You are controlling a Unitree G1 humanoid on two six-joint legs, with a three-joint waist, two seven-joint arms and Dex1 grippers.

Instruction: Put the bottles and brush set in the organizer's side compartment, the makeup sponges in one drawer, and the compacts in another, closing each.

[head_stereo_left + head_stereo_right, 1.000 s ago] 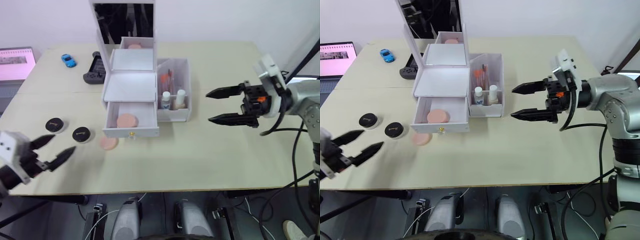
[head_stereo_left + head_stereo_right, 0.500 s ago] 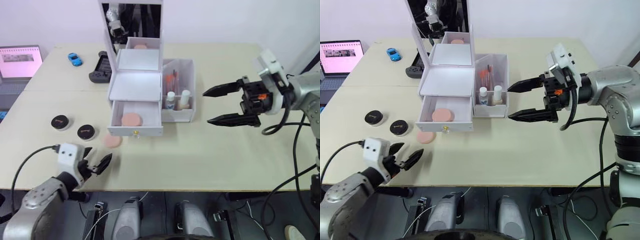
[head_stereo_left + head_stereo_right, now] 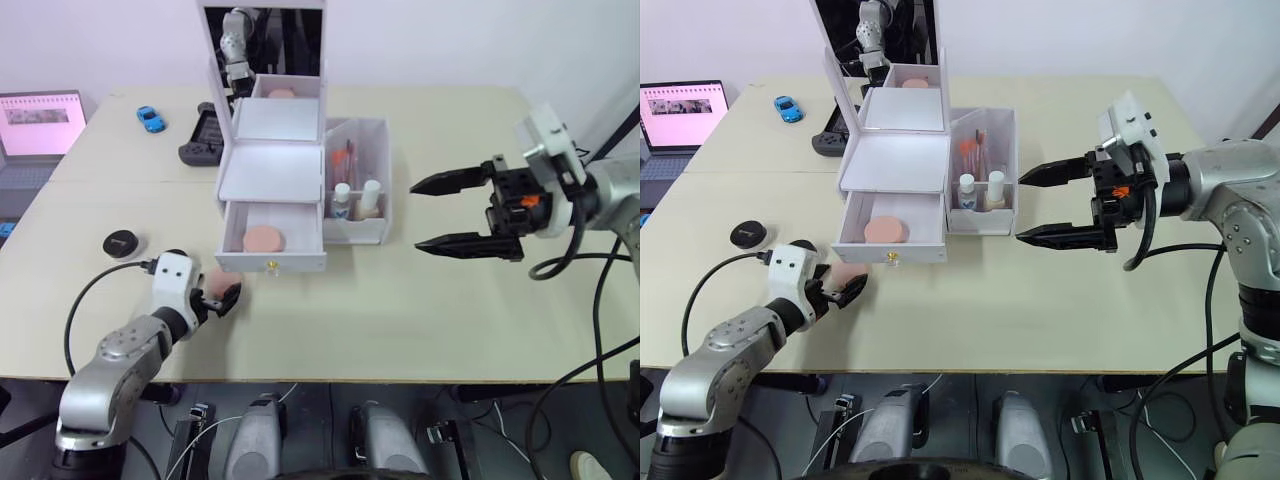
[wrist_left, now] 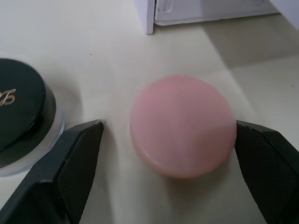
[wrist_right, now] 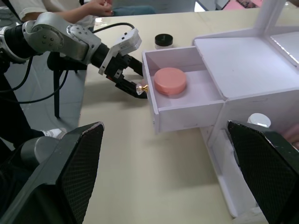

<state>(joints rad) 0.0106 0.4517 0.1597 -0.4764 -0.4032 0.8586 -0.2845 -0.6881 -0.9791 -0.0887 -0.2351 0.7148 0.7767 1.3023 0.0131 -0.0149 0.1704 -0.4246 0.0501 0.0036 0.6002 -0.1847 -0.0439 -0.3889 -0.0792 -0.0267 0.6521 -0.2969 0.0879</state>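
Reaching forward since a moment ago, my left gripper [image 4: 168,135] is now sitting low on the bench [image 3: 420,320] with its two black fingers spread wide on either side of the loose pink makeup sponge [image 4: 182,125], not yet pinching it. My right gripper [image 3: 447,213] is hanging over the bench to the right of the organizer, much where it was, its fingers released and gaping, pointing toward the side compartment and holding nothing.

Going by size: the white organizer [image 3: 268,170] is standing mid-bench with its mirror lid raised. Its side compartment [image 3: 360,185] is holding two small white-capped bottles [image 3: 343,200] at the front and the brush set [image 3: 343,158] behind them. The bottom drawer [image 3: 270,240] is pulled open and is carrying a second pink sponge [image 3: 262,239]; another drawer at the top rear is also open with something pink inside.

One black compact [image 4: 21,114] is lying just beside the loose sponge, near my left gripper's finger. Another compact [image 3: 121,243] is lying farther to my left. A black game controller [image 3: 199,140] and a small blue toy car [image 3: 150,119] are resting at the far side, with a laptop [image 3: 38,112] beyond the bench edge.
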